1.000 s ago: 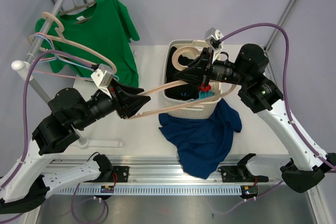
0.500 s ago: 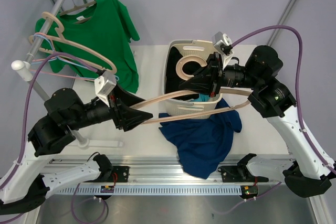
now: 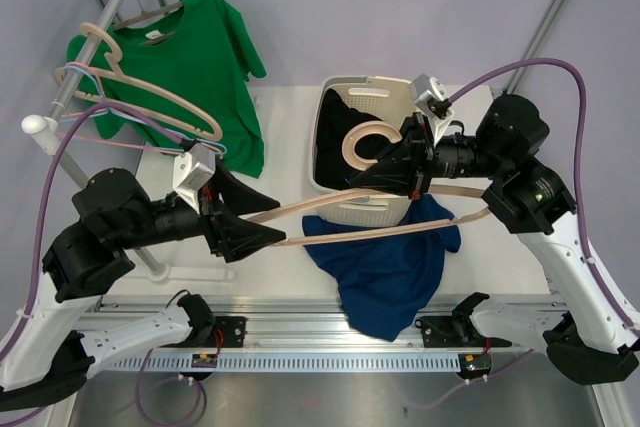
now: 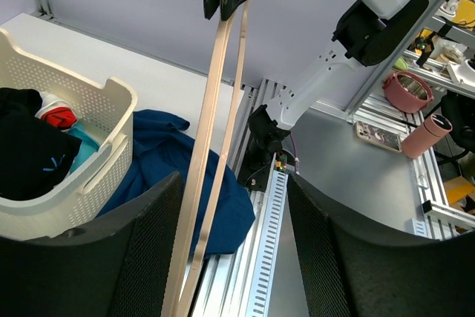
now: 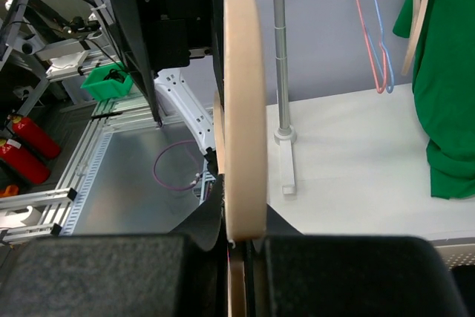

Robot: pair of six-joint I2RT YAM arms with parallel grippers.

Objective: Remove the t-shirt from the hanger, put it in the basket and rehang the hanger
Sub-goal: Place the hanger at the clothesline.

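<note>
Blue t-shirt [image 3: 385, 272] lying crumpled on table [image 3: 500, 257], off hanger, against near wall of basket [image 3: 375, 209]. We are seeing bare wooden hanger [image 5: 245, 109] spanning between arms above it. Right gripper [image 3: 375, 172] clamping hanger by hook end; left gripper [image 3: 272, 217] jaws apart, with bars passing between them.

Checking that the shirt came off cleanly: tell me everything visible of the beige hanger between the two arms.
The beige hanger is bare, wood-like, with curved arms and a broad curled hook above the white basket. The right gripper is shut on its neck; one end passes between the open fingers of the left gripper. It spans above the blue t-shirt.
</note>
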